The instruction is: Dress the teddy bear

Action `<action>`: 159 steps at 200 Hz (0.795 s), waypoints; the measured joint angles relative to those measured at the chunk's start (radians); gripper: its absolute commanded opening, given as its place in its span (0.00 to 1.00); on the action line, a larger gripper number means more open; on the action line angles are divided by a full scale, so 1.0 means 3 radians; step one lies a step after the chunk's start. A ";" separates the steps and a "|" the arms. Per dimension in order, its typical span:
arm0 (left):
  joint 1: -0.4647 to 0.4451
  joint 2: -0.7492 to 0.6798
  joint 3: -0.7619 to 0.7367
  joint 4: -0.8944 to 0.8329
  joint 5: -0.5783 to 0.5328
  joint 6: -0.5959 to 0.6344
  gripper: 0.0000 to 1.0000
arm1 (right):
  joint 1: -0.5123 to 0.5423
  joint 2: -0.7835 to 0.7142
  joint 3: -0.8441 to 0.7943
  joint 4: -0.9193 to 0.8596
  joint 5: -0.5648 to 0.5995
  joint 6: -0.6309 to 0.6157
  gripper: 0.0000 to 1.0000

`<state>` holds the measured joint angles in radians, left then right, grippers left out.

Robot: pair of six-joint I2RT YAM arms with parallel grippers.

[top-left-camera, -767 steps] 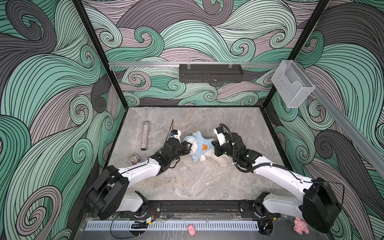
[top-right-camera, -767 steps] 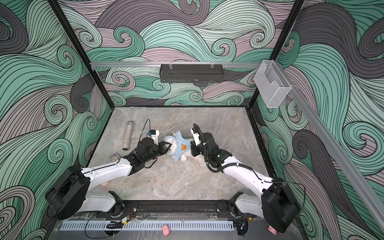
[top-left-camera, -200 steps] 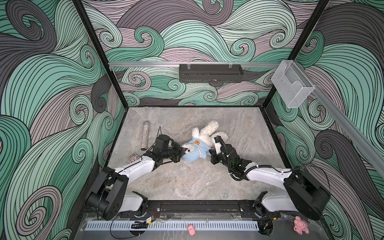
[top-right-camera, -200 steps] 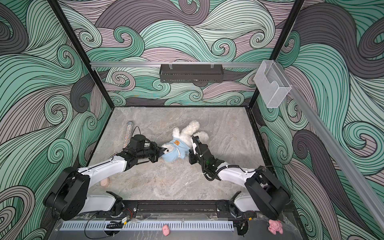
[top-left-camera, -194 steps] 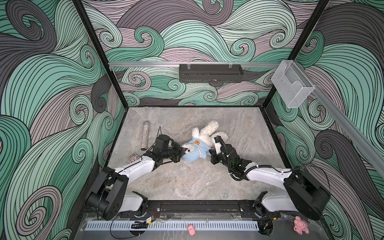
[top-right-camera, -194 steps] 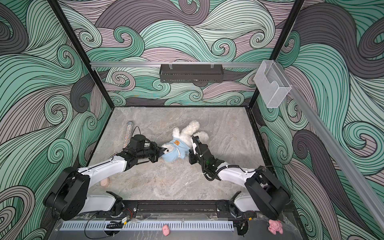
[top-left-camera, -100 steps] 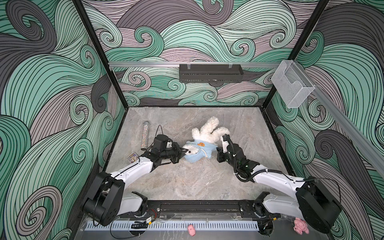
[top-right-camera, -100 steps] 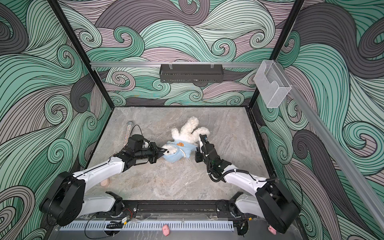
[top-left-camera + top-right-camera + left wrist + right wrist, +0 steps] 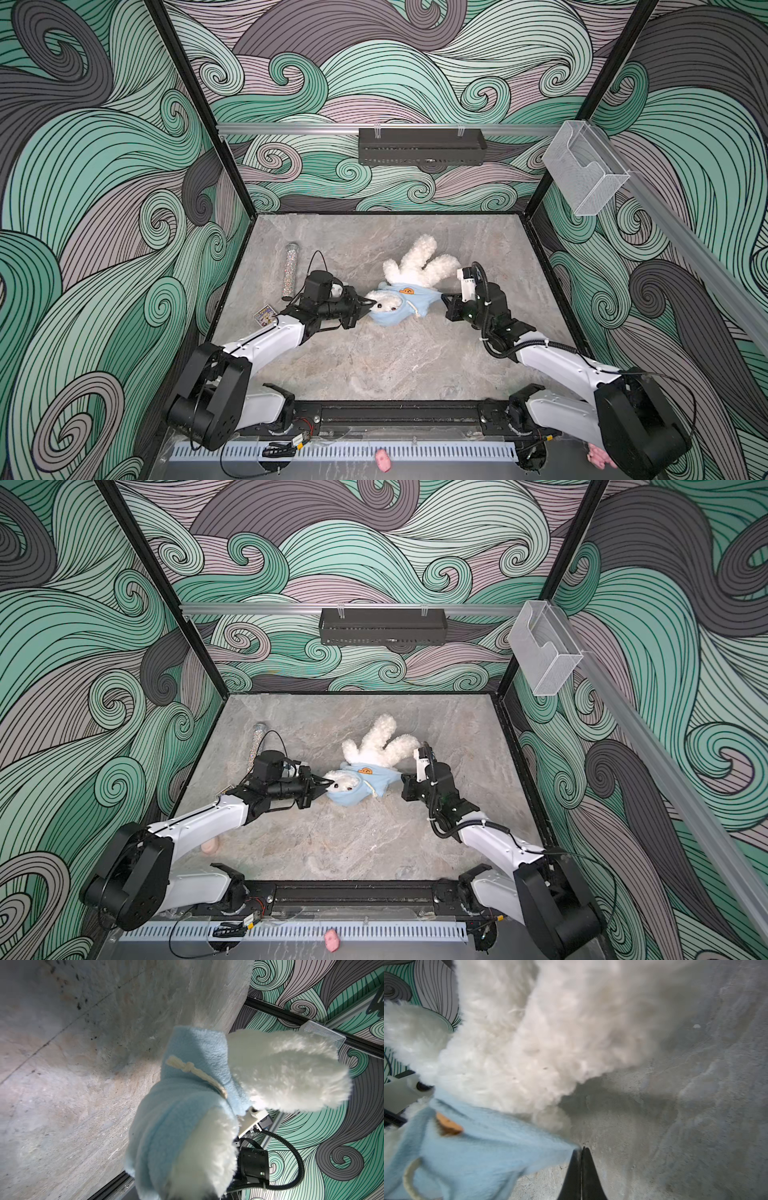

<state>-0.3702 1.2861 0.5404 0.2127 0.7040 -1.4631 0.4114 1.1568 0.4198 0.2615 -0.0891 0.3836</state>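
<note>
Viewed from above: bear (image 9: 420, 266) (image 9: 384, 746) lying on the table (image 9: 374, 365) near its middle, strung out between the two arms. Head low and toward the left, tucked into the hood of a blue hoodie (image 9: 411, 300) (image 9: 368, 781), face turned up to the camera. White legs bare, splayed toward the back wall and the right. Left gripper (image 9: 366, 300) (image 9: 323, 783) right at the head, tips touching the hood's rim by an ear, closed tight. Cannot tell whether pinching cloth or fur, with the tips hidden from the left wrist camera. From that camera, only hood, cream cord (image 9: 199, 1073) and white fur close ahead. Right gripper (image 9: 444, 297) (image 9: 402, 777) at the opposite end, just beside the legs, pressed shut on a corner of the hoodie's hem. Plainest from the right wrist camera (image 9: 582, 1152): blue cloth drawn from the black tips toward an orange patch (image 9: 448, 1124), with the bear's fur just beyond. Hoodie over head and upper body only, legs and one arm sticking out past it. Well to the left of the bear, by the left arm: a glitter tube (image 9: 289, 272) and a small card (image 9: 264, 318), both clear of bear and grippers.
</note>
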 measured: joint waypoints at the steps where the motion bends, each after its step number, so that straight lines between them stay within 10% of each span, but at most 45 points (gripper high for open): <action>1: 0.0006 -0.0003 -0.0001 -0.0008 -0.0003 0.0003 0.00 | -0.0013 -0.0001 -0.0003 0.0000 0.0015 0.0003 0.00; 66: 0.0356 -0.0003 -0.0134 -0.0317 -0.0060 0.0114 0.00 | -0.0603 0.0052 -0.0118 -0.0092 0.0483 0.0103 0.00; 105: 0.0301 0.0078 0.0034 -0.0306 -0.0010 0.0346 0.00 | 0.0057 -0.0050 -0.0065 -0.0010 -0.0189 -0.0277 0.34; 159: 0.0214 0.0158 0.0123 -0.0174 0.0037 0.0467 0.00 | 0.0917 0.0483 0.0333 0.0130 -0.0524 -0.0394 0.42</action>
<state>-0.3061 1.3334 0.5774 0.1604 0.7151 -1.3231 0.6865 1.3018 0.5198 0.3004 -0.2462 0.2653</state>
